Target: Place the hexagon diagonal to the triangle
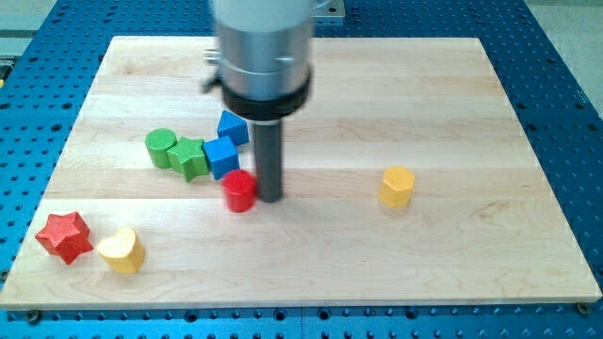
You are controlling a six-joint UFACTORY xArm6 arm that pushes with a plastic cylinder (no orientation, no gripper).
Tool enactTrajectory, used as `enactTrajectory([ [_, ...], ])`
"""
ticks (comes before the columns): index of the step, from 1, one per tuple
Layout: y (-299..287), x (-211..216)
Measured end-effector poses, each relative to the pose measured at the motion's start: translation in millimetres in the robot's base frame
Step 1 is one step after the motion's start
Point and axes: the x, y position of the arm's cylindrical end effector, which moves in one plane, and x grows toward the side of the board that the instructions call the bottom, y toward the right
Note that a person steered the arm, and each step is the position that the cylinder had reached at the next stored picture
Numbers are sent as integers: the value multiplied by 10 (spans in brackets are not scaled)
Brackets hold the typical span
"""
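Hexagon identification: the yellow hexagon block (398, 185) stands alone on the right half of the wooden counter (452, 85), well apart from every other block. Triangle identification is less certain; the blue block (233, 127) at the far end of the central cluster shows an angled, wedge-like outline and may be the triangle, though its shape is partly hidden by the rod. Just near of it sits a blue cube (221, 157), touching or nearly touching a green block (189, 157) with ridged sides, and a green cylinder (160, 148) lies at that block's left. A red cylinder (239, 191) stands just near of the blue cube. My tip (269, 198) rests on the counter directly beside the red cylinder's right side, apparently in contact with it, and well to the left of the yellow hexagon. No hand is fitted; the arm ends in a plain dark rod beneath a grey housing. At the near left corner, a red star (64, 235) and a yellow heart-like block (122, 250) sit side by side.
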Motion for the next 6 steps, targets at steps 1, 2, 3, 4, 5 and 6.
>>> enactTrajectory([
  [1,-786,108],
  [2,-902,92],
  [3,-140,331],
  [4,1243,637],
  [5,2413,619],
  [6,2575,78],
])
